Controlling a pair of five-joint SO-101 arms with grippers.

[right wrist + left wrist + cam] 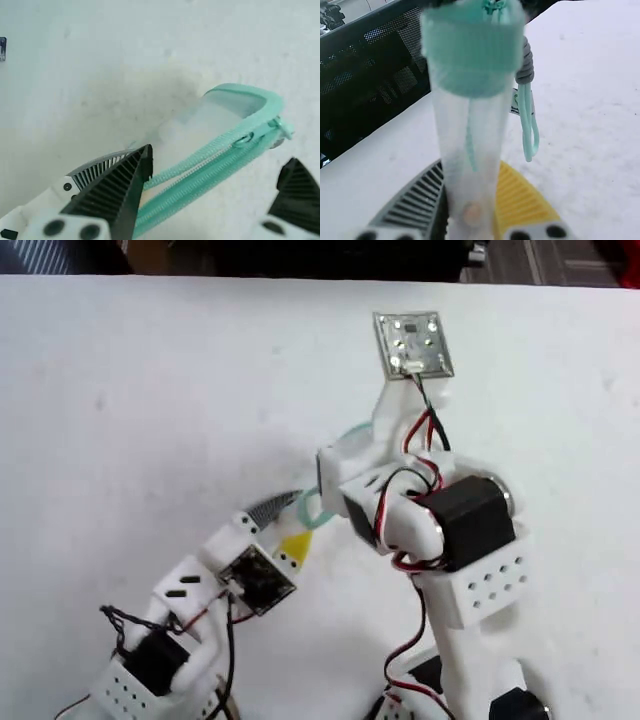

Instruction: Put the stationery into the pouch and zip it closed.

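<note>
In the high view, two arms stand on one white worktop [150, 390], with a single pouch [312, 512] between them. It shows as slips of teal, and its long axis runs from the left claw [292, 522] slantwise away under the right arm [450, 530]. A small square circuit board [413, 344] sits at that arm's far end. In the left wrist view, the one translucent pouch points lengthwise straight away from the claw. Its teal end cap [470, 55] is farthest off, and one teal loop strap [527, 125] hangs from a grey knot beside it. The near end is pinched between the grey finger [415, 200] and the yellow finger [520, 200], and a small pinkish round shape shows through the wall. In the right wrist view, the right claw [220, 165] is spread wide. The pouch is held up off the worktop between its two black fingers, touching neither. Its long axis slants across the gap, its teal zip [200, 167] faces the camera, and one slider [242, 140] sits near the rounded end.
</note>
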